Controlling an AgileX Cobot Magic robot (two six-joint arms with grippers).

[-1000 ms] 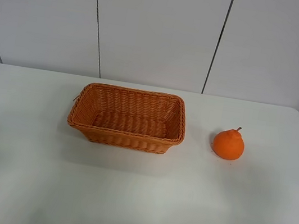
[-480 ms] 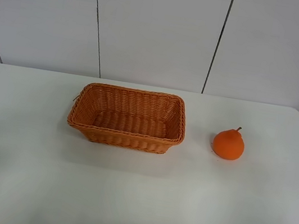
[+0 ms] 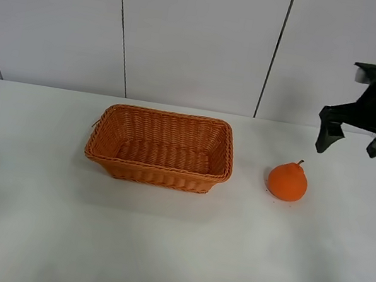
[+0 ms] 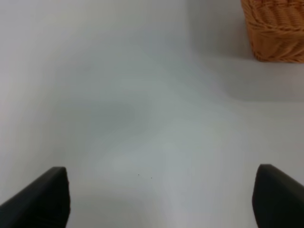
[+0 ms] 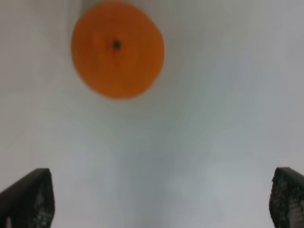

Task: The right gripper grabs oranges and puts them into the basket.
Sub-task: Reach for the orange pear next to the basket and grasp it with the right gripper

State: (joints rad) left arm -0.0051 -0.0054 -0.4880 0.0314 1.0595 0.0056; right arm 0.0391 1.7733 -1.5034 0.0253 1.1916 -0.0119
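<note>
Above the tabletop's (image 3: 156,250) far right corner, newly swung into view: right tool (image 3: 349,147), spread wide, empty. Hangs high over orange (image 3: 287,182), untouched, resting well apart from basket (image 3: 156,175), toward the right edge. Marks approach begun; descent and grasp to come.

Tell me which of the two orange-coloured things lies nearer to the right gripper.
The orange, the small round fruit with a stem. It lies close to the right gripper; the woven basket stands farther off, on the fruit's other side.
</note>
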